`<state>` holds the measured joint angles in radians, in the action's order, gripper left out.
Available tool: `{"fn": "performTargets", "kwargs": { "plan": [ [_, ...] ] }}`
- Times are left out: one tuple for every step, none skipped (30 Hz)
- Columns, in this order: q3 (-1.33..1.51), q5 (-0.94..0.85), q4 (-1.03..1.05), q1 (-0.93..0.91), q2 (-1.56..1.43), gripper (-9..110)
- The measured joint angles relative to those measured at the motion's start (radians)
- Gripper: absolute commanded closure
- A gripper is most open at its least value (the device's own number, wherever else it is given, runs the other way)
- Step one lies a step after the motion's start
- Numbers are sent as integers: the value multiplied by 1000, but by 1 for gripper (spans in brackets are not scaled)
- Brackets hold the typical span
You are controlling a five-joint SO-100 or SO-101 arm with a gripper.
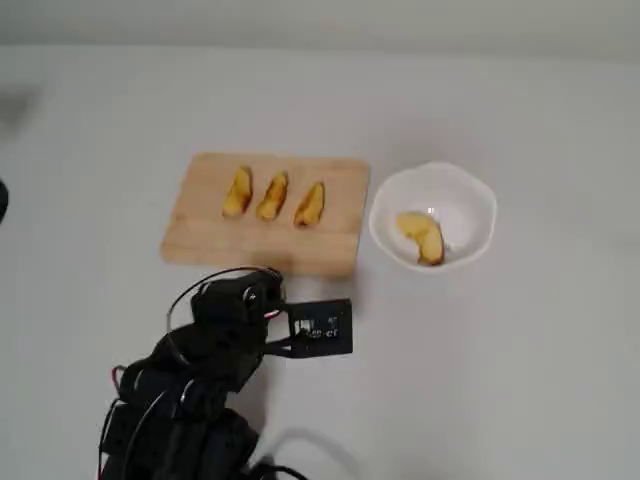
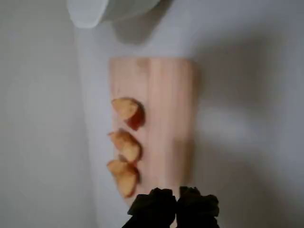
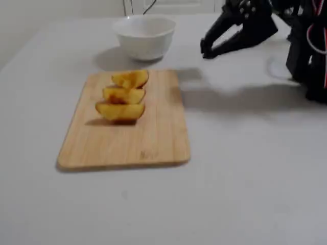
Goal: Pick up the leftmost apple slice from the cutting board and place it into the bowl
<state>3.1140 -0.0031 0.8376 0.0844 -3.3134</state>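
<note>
The broad apple wedge (image 1: 422, 237), yellow with a red skin edge, lies inside the white scalloped bowl (image 1: 470, 200), to the right of the pale wooden cutting board (image 1: 200, 235) in the overhead view. Three narrower slices (image 1: 272, 196) remain in a row on the board. My black gripper (image 1: 262, 290) is shut and empty, hovering just off the board's near edge. In the wrist view its fingertips (image 2: 176, 206) sit closed at the bottom, with the board (image 2: 166, 104), the slices (image 2: 126, 145) and the bowl's rim (image 2: 109, 9) ahead. The fixed view shows the gripper (image 3: 205, 50) raised beside the bowl (image 3: 145, 35); the wedge is hidden there.
The arm's body and cables (image 1: 180, 410) fill the lower left of the overhead view. The table is plain white, with a back edge (image 1: 320, 45) far behind the board. The arm's base (image 3: 309, 51) stands at the right of the fixed view.
</note>
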Motion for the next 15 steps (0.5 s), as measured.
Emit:
{"fn": "performTargets", "kwargs": {
  "plan": [
    [3, 2, 0, -3, 0, 101],
    [6, 5, 0, -8, -5, 101],
    [8, 6, 0, -9, -2, 101],
    [9, 6, 0, -9, 0, 101],
    [9, 6, 0, -9, -2, 101],
    [9, 5, 0, -9, -2, 101],
    [9, 5, 0, -9, -2, 101],
    [9, 5, 0, -9, -2, 101],
    [9, 5, 0, -9, -2, 101],
    [9, 5, 0, -9, -2, 101],
    [9, 5, 0, -9, -2, 101],
    [9, 5, 0, -9, -2, 101],
    [9, 5, 0, -9, -2, 101],
    [9, 8, 0, -9, -2, 101],
    [9, 12, 0, -9, -2, 101]
  ]
}}
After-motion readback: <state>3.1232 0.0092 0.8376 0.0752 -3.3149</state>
